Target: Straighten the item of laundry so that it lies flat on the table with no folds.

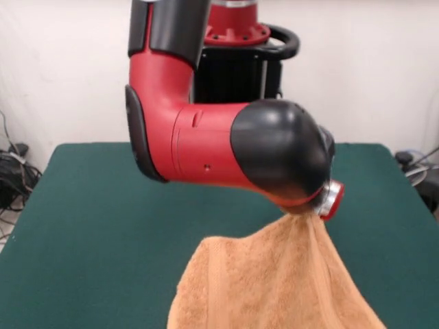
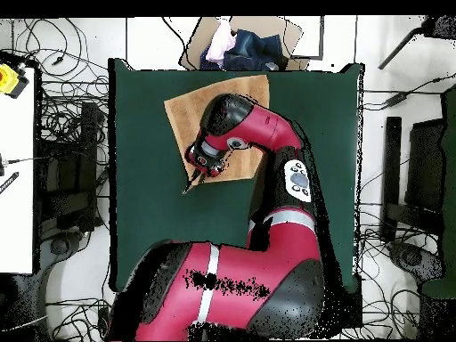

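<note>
Towel (image 1: 274,288) is hanging from under the arm's wrist (image 1: 322,195), one corner pulled up to a peak, rest draping down and spreading onto the table (image 1: 89,226). In the overhead view the towel (image 2: 191,111) is lying near the table's far edge from the robot's base, w/ the arm (image 2: 258,134) crossing over its middle and a corner rising toward the gripper (image 2: 193,183).

Gripper itself is hiding behind the wrist in the front view; overhead it is showing only as a small dark tip, but its jaws are closed. Judging by the peaked cloth, it's probably pinching that corner, but that's inference only.

Risks from here:
- Corner slipping out mid-lift, if grip is thin → towel dropping in a heap, more folds.
- Pulling toward the table's edge → cloth ending up hanging off, since it's already close to that edge.
- Lowering straight down → lifted part folding back over the rest, not flat.
- Dragging too low → fuzzy cloth catching on the felt-like table top, bunching.
</note>
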You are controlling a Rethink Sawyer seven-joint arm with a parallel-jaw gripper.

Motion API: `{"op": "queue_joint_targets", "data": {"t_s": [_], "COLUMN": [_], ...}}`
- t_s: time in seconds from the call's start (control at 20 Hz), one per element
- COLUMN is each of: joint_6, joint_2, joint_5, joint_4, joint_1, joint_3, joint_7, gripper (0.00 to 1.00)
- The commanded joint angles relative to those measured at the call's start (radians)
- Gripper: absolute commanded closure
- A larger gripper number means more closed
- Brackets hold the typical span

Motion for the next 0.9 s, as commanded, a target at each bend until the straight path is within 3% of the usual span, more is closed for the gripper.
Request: {"op": "queue_joint_targets", "data": {"t_s": [0.05,0.6,0.9], "joint_6": [-0.038,0.042,0.033], "joint_2": [-0.114,-0.165,-0.110], "joint_5": [0.040,0.006,-0.024], "joint_4": [0.261,0.231,0.178], "joint_1": [-0.017,-0.018,-0.032], "joint_3": [0.124,0.129,0.136], "joint_7": [-0.067,-0.050,-0.061], "gripper": [1.00,1.00,1.00]}}
